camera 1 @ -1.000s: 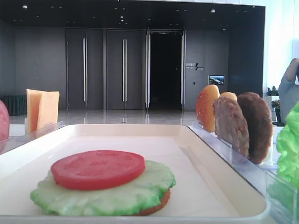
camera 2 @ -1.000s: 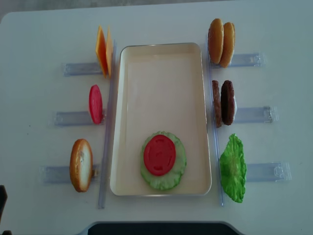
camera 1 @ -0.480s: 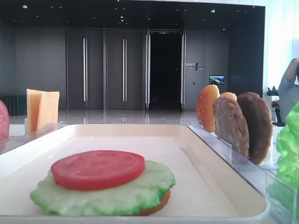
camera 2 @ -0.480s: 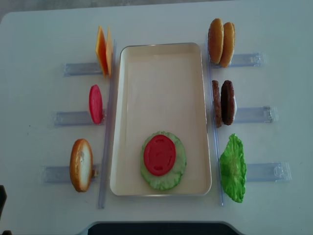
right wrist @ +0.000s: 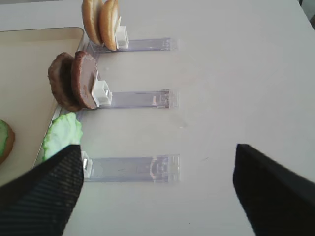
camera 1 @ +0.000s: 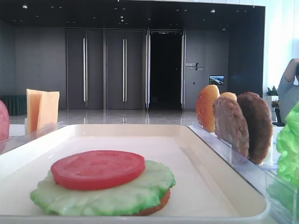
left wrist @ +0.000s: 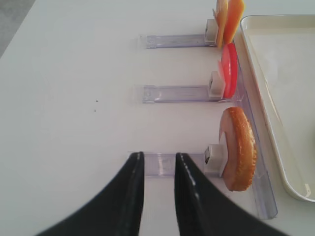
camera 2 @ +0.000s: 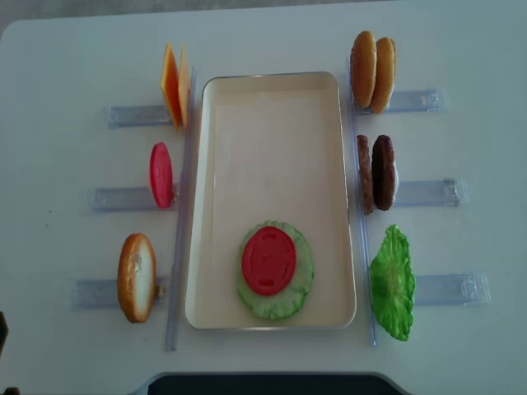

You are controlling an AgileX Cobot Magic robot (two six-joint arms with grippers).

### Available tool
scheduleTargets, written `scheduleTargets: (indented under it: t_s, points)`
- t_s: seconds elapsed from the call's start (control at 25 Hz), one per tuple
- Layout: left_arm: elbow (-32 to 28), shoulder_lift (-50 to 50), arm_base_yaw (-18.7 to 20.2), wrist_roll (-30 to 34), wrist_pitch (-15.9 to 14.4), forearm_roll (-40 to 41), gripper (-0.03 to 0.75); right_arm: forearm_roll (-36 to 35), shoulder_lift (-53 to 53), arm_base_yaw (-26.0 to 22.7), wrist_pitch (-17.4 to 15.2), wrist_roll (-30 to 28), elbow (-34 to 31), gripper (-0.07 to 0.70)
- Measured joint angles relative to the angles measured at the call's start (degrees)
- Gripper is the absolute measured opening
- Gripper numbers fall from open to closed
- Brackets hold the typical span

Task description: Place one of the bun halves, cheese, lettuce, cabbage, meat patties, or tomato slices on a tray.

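Note:
The cream tray [camera 2: 272, 99] holds a stack: a tomato slice [camera 2: 268, 260] on green lettuce [camera 2: 300, 286], with a bun edge [camera 1: 156, 208] showing underneath. Left of the tray, cheese [camera 2: 174, 85], another tomato slice [camera 2: 160, 174] and a bun half [camera 2: 137, 277] stand upright in clear holders. On the right stand two bun halves [camera 2: 372, 71], two meat patties [camera 2: 375, 172] and a lettuce leaf [camera 2: 392, 284]. My left gripper [left wrist: 159, 156] hovers over the table left of the bun half [left wrist: 239, 149], its fingers a narrow gap apart and empty. My right gripper [right wrist: 157, 150] is wide open and empty, right of the lettuce leaf [right wrist: 61, 136].
Clear plastic holders [camera 2: 436, 288] lie across the white table on both sides of the tray. A long clear strip [camera 2: 177, 247] runs along the tray's left edge and another [camera 2: 362, 247] along its right. A dark edge [camera 2: 263, 383] borders the table's front.
Nothing on the table or tray has moved in the exterior views. No gripper shows in the earlier exterior frames.

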State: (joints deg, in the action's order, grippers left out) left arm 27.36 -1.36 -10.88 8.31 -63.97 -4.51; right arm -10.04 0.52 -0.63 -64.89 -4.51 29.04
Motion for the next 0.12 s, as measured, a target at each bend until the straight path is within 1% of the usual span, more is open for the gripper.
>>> scheduleTargets:
  t_s: [0.12]
  points:
    - [0.00, 0.00, 0.00, 0.00, 0.00, 0.00, 0.146, 0.00, 0.00, 0.00, 0.00, 0.00, 0.00, 0.589]
